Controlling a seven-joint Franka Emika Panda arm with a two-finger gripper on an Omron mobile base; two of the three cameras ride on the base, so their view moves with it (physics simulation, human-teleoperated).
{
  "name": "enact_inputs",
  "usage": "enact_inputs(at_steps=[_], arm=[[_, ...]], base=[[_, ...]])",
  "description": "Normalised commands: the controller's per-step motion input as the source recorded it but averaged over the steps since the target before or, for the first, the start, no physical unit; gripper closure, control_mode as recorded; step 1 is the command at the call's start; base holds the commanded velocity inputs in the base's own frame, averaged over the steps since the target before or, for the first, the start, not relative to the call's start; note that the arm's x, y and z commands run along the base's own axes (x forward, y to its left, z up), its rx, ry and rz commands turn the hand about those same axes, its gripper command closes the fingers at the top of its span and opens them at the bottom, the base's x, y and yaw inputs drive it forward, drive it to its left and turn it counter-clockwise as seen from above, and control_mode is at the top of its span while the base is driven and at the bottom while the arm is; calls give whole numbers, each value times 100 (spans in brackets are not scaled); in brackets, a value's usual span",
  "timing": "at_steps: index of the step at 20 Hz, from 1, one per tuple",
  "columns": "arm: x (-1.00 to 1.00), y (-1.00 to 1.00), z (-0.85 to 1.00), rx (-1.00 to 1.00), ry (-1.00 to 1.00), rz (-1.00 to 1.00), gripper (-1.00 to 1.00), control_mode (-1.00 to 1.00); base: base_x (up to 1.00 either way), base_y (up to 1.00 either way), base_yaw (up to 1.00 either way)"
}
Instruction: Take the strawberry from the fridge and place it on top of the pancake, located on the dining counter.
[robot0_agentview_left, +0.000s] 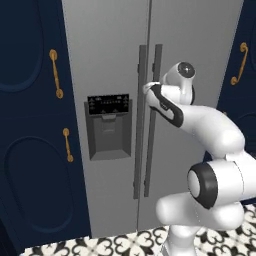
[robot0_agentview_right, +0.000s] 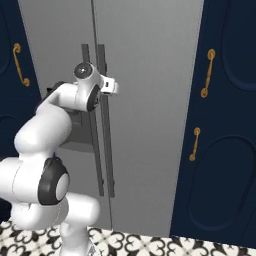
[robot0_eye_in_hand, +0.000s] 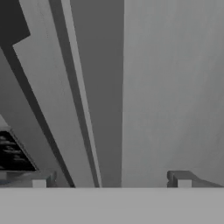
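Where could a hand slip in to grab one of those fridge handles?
The fridge doors are shut. Its right handle is bare below the gripper, whose jaws stand open around it. The left handle sits close beside it, a narrow gap between; the dispenser borders the left.

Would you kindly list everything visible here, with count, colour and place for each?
fridge: one, grey, two shut doors, straight ahead of the arm.
fridge handles: two, dark grey, vertical, side by side at the door seam.
dispenser: one, black panel, in the left door.
cabinets: navy, on both sides of the fridge.
cabinet handles: four, brass, two per side.
floor: black-and-white patterned tiles, below.
gripper: one, open, close in front of the right fridge handle.
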Motion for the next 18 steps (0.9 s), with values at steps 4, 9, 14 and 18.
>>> enact_inputs(at_steps=[4, 9, 14, 18], arm=[[55, 0, 0, 0, -1, 0, -100, -100], [64, -5, -1, 0, -1, 0, -100, -100], [40, -3, -11, -1, -8, 0, -100, -100], [46, 0, -21, -4, -14, 0, -100, -100]], base=[[0, 0, 0], [0, 0, 0], [0, 0, 0], [0, 0, 0]])
